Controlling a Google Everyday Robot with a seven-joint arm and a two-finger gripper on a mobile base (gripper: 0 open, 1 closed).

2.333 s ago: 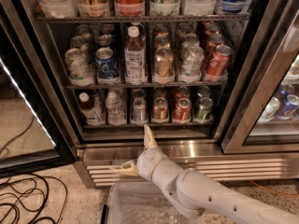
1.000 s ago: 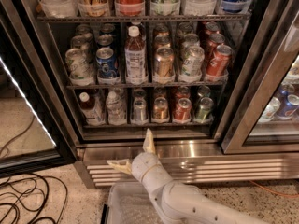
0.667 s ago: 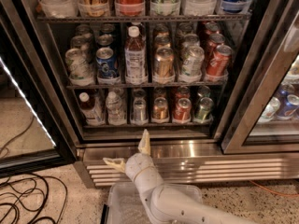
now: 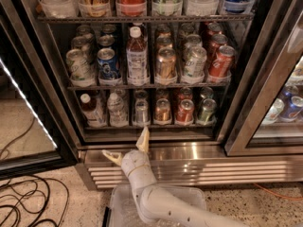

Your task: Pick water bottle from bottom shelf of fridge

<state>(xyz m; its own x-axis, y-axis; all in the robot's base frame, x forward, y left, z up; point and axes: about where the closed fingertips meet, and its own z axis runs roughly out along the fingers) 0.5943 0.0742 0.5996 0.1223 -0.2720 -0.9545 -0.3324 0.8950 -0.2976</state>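
Observation:
The fridge (image 4: 259, 86) stands open in front of me. On its bottom shelf (image 4: 156, 135) the water bottle (image 4: 115, 109), clear with a white cap, stands upright second from the left. A white-capped bottle of dark red drink (image 4: 88, 109) is on its left and several cans (image 4: 163, 110) are on its right. My gripper (image 4: 124, 142) is open and empty. It is below the shelf's front edge, in front of the steel grille (image 4: 218, 172). One finger (image 4: 143, 138) points up toward the shelf, a little right of the water bottle. The other finger (image 4: 110, 155) points left.
Higher shelves hold cans and a taller white-label bottle (image 4: 136, 56). The open glass door (image 4: 23, 126) is at the left. Black cables (image 4: 23, 205) lie on the floor at the left. A clear plastic bin (image 4: 195, 198) sits under my arm. A second cooler (image 4: 284, 109) is at the right.
My gripper has moved left along the grille and slightly down, staying open. The items in the fridge have not moved.

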